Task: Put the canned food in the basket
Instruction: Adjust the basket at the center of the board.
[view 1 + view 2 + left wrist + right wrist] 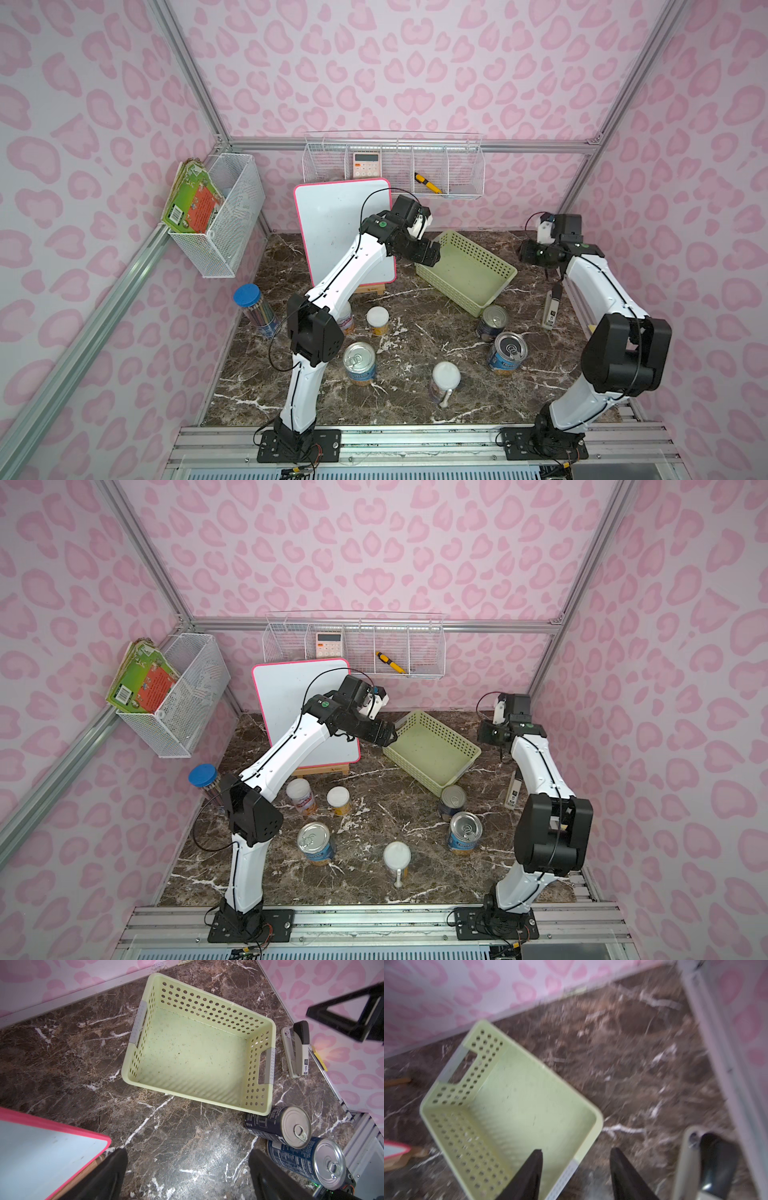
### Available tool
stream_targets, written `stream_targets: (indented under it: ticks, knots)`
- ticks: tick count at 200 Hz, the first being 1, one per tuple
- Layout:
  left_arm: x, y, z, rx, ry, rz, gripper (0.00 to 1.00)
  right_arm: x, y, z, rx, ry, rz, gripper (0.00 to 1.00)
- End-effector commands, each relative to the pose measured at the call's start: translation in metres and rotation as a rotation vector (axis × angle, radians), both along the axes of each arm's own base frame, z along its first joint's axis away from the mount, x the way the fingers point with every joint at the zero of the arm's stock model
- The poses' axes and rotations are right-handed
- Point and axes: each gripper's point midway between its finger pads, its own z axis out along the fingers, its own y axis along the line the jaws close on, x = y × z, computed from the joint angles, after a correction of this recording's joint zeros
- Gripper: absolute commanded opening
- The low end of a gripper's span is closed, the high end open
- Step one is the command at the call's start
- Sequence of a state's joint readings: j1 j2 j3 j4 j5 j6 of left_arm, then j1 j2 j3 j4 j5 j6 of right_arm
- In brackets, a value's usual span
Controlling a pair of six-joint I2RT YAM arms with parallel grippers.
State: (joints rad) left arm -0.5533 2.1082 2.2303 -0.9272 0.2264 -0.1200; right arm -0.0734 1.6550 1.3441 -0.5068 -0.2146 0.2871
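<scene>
Left gripper (187, 1176), jaws spread wide and empty, hovered over the left end of the pale green rectangular perforated plastic basket (207, 1007) on the dark marble-patterned tabletop (62, 1053). Right gripper (575, 1174), jaws also parted with nothing between them, hung just off the basket's right end, near a grey-and-black stapler (552, 307). All six cans stood on the tabletop outside the basket: a silver-topped blue-labelled can (492, 322) just beside its near corner, a second blue-labelled can (508, 353) close in front, a third blue-labelled can (360, 363) near the left arm, and three white-lidded cans (338, 800), one partly hidden by that arm in a top view.
</scene>
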Motion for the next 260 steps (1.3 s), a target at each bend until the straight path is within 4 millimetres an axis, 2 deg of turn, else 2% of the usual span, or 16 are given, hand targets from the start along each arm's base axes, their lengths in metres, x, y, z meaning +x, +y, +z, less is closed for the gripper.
stream_targets:
  ticks: [1,31,64,111,128,139,165,195,226,260]
  knots:
    - [-0.009,0.002,0.007,-0.010,-0.003,-0.019,0.96,-0.012,0.010,-0.008,0.121,0.061,-0.054,0.57]
    - [-0.016,0.005,-0.001,-0.013,0.011,-0.014,0.96,-0.024,0.033,-0.028,0.141,0.109,-0.018,0.65]
    - [-0.020,0.007,-0.005,-0.021,0.022,-0.006,0.96,-0.024,0.049,-0.042,0.156,0.127,-0.004,0.65]
    - [-0.023,0.011,0.003,-0.024,0.007,0.001,0.96,-0.035,0.043,-0.076,0.091,0.195,-0.013,0.64]
    - [-0.024,0.011,0.006,-0.035,0.003,0.004,0.96,-0.031,0.038,-0.095,0.073,0.234,-0.025,0.59]
    - [-0.026,0.011,0.007,-0.039,0.005,0.003,0.96,-0.025,0.031,-0.100,0.046,0.234,-0.036,0.55]
    - [-0.032,0.019,0.011,-0.028,-0.005,0.012,0.95,-0.002,0.017,-0.095,-0.019,0.210,-0.024,0.40]
    - [-0.039,0.025,0.018,-0.036,-0.025,0.028,0.96,0.017,0.016,-0.091,-0.107,0.217,0.083,0.23]
    - [-0.045,0.030,0.019,-0.031,-0.023,0.038,0.96,0.025,0.026,-0.093,-0.194,0.205,0.241,0.14]
    - [-0.049,0.034,0.020,-0.029,-0.022,0.043,0.96,0.030,0.050,-0.098,-0.141,0.218,0.292,0.18]
